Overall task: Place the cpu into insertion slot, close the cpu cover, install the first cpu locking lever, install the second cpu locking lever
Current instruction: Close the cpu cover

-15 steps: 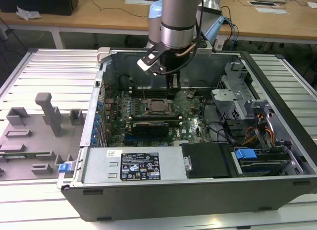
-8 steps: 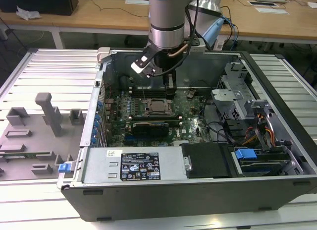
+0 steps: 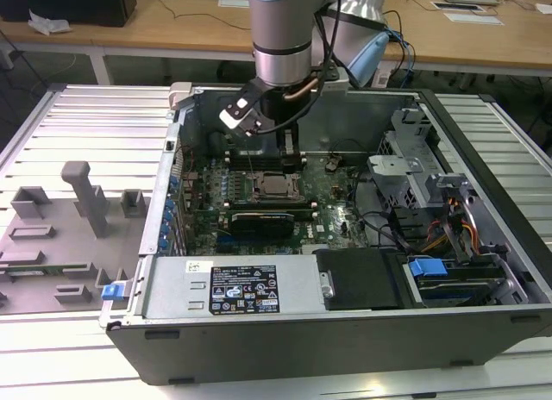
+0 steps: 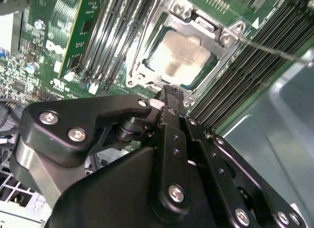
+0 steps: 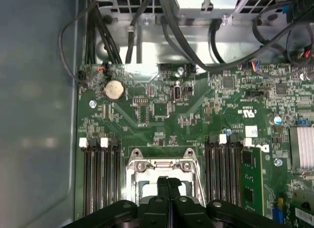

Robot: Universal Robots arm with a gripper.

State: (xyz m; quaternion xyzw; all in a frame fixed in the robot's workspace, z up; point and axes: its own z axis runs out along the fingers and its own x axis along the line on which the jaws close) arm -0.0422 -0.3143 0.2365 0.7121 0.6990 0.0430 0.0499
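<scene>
The cpu (image 4: 180, 58), with its pale silver top, lies flat in the insertion slot (image 3: 274, 187) on the green board. Over it rests the cpu cover (image 4: 194, 27), a silver frame with the chip showing through its window. A thin metal lever rod (image 4: 274, 50) runs out from one socket corner across the memory slots. My gripper (image 3: 291, 161) hangs just above the socket's edge, near the exterior view's middle. In both wrist views its black fingers (image 5: 162, 188) are pressed together with nothing between them. The fingers hide part of the socket (image 5: 132, 181).
The open computer case (image 3: 483, 150) walls in the board. Memory slots (image 5: 100, 179) flank the socket. A black expansion card (image 3: 263, 219) lies in front of it. A labelled power supply (image 3: 233, 288), drive bays (image 3: 431, 210), cables (image 5: 196, 46) and grey fixtures (image 3: 82, 197) surround the area.
</scene>
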